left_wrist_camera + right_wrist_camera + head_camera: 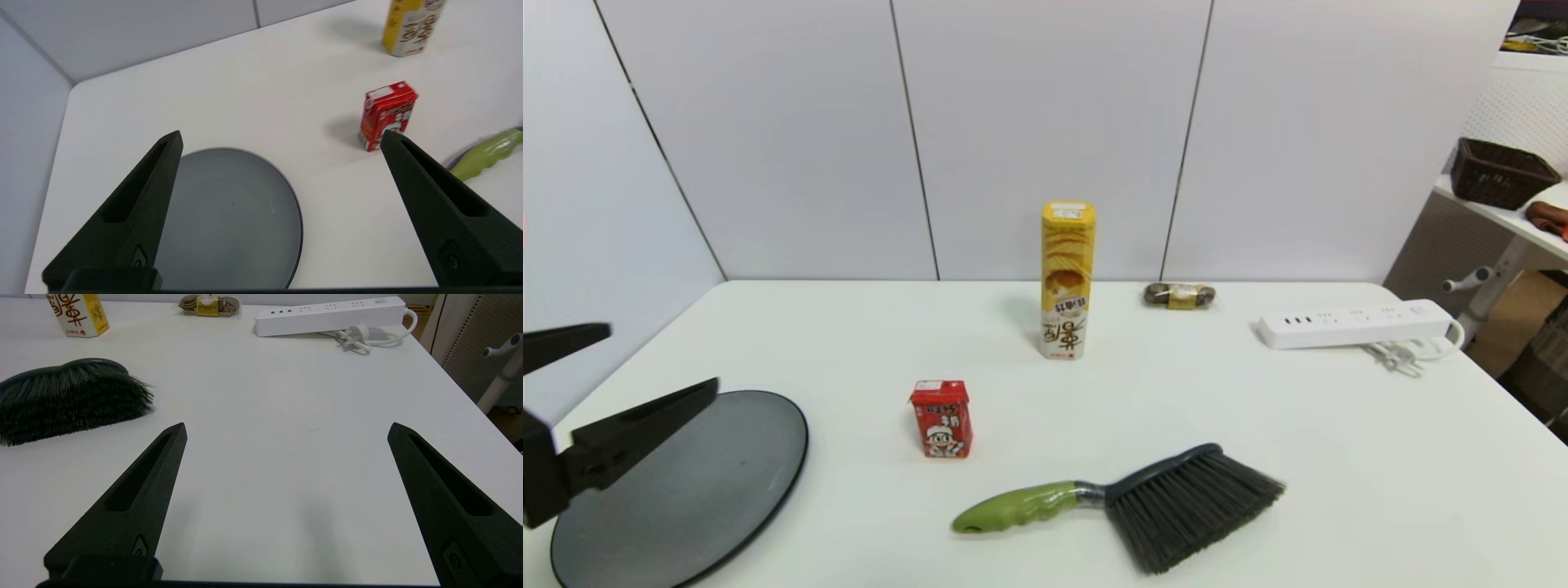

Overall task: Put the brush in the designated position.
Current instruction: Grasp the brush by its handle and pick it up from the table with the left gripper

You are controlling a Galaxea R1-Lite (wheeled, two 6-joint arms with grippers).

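Observation:
The brush (pixel 1127 502) lies flat near the table's front edge, its lime-green handle (pixel 1013 508) pointing left and its grey-black bristles (pixel 1196 510) to the right. My left gripper (pixel 658 359) hangs open above the dark grey round plate (pixel 686 490) at the front left, well left of the brush. Only the handle (pixel 486 153) shows in the left wrist view, beyond the plate (pixel 229 216) under the left gripper (pixel 282 136). My right gripper (pixel 286 428) is open over bare table, with the bristles (pixel 69 400) off to one side. It is out of the head view.
A red drink carton (pixel 942 418) stands between plate and brush. A tall yellow chip canister (pixel 1067 279) stands mid-table, a small wrapped bundle of brown cord behind it. A white power strip (pixel 1356 323) with its cord lies at the far right. The table's right edge is near.

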